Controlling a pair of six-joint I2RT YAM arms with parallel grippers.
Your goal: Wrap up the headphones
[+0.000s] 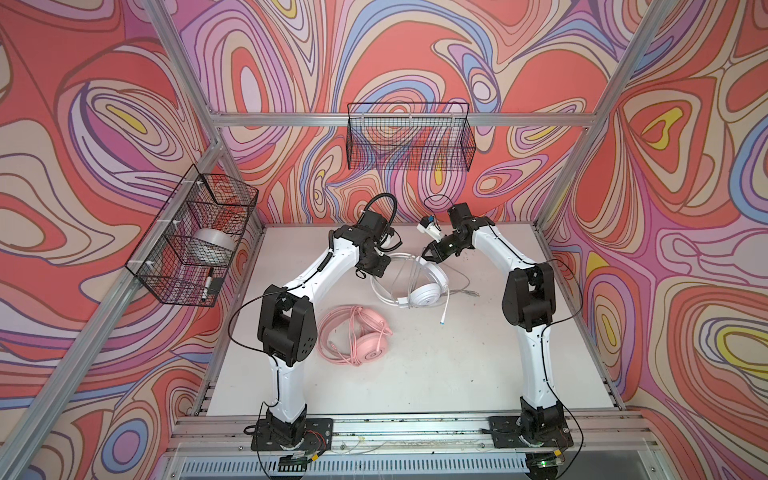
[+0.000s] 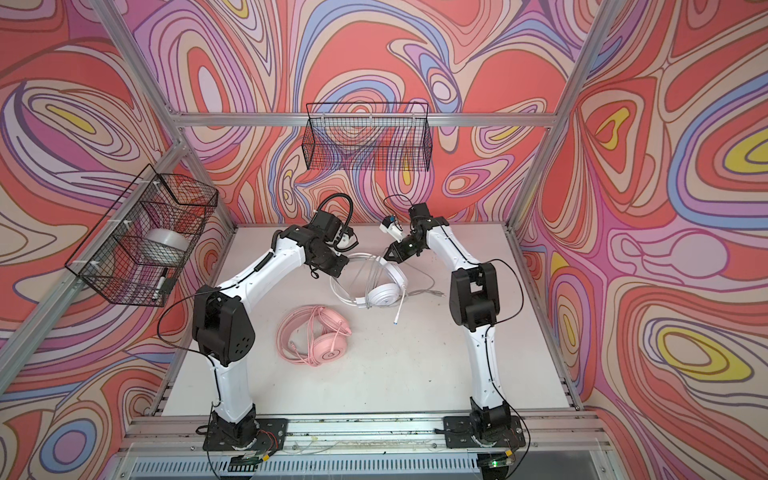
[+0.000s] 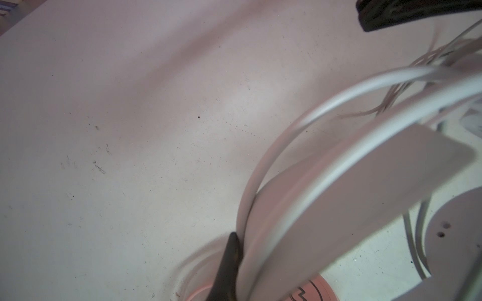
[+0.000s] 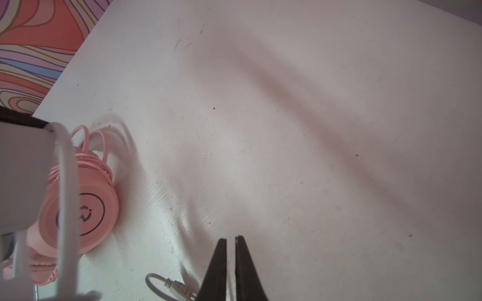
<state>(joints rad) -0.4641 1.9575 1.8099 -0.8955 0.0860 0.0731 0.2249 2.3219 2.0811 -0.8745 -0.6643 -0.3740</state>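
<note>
Left jaws: sitting fully closed, pinching the headband of the white headset (image 1: 424, 296). In the left wrist view one dark finger (image 3: 227, 268) is pressing against the white headband (image 3: 365, 166), and the other finger is hiding behind it. Right jaws: standing parted by a narrow slit, gripping nothing; both fingers (image 4: 216, 265) are showing over the bare bench (image 1: 457, 365). In both top views the left jaws are sitting at 10 o'clock of the white earcup, and the right jaws are hovering at 12 o'clock, just beside the headband's arc. The pale grey cord (image 1: 463, 292) is trailing toward 3 o'clock, its plug (image 4: 180, 288) lying on the bench. The boom mic (image 1: 445, 309) is pointing toward 6 o'clock. The pink headset (image 1: 372, 345) is lying at 8 o'clock of the white one, well apart, with its pink cord (image 1: 328, 332) looping around it.
</note>
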